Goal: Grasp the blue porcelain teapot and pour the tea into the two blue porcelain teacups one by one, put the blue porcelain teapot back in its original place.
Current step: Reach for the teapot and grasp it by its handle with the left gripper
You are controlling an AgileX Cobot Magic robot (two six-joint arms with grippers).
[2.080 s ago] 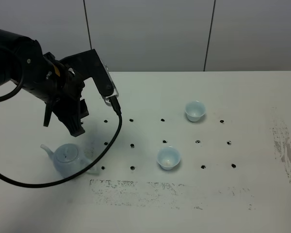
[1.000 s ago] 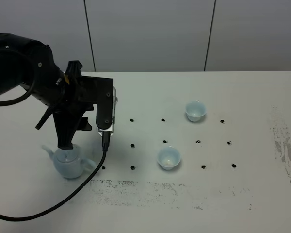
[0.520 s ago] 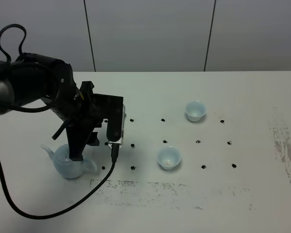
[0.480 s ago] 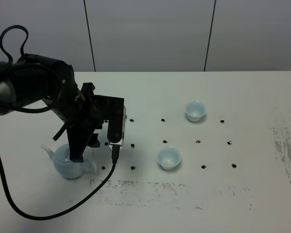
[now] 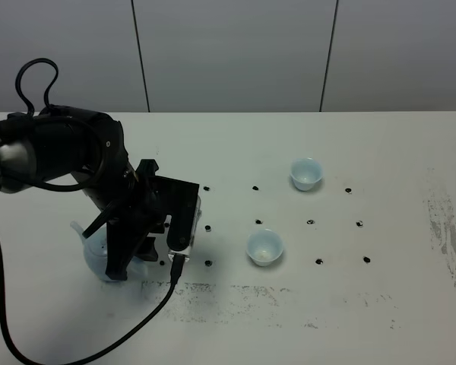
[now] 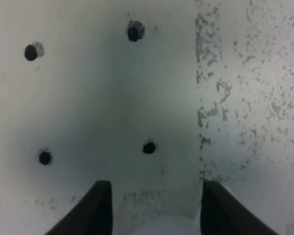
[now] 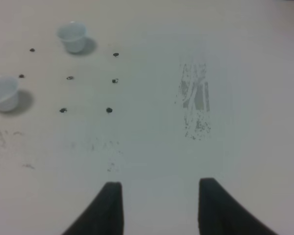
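The pale blue porcelain teapot (image 5: 93, 255) stands at the table's front left, its spout pointing left, mostly hidden by my left arm. My left gripper (image 5: 124, 265) is down over its right side. In the left wrist view the left gripper (image 6: 154, 210) is open, with a pale blue edge of the teapot (image 6: 161, 227) low between the fingers. The two blue teacups stand upright, one near the middle (image 5: 264, 247) and one farther back (image 5: 306, 173); both look empty. They also show in the right wrist view, the nearer teacup (image 7: 4, 92) and the farther teacup (image 7: 72, 36). My right gripper (image 7: 159, 205) is open and empty. No tea is visible.
The white table (image 5: 327, 319) carries a grid of small black dots (image 5: 310, 222) and scuffed grey patches along the front (image 5: 213, 296) and at the right (image 5: 444, 228). A black cable (image 5: 30, 334) loops from my left arm over the front left.
My left arm has come down and forward from above the teapot until its gripper sits beside the pot's right side. The teapot has shifted a little, and the cups have not moved.
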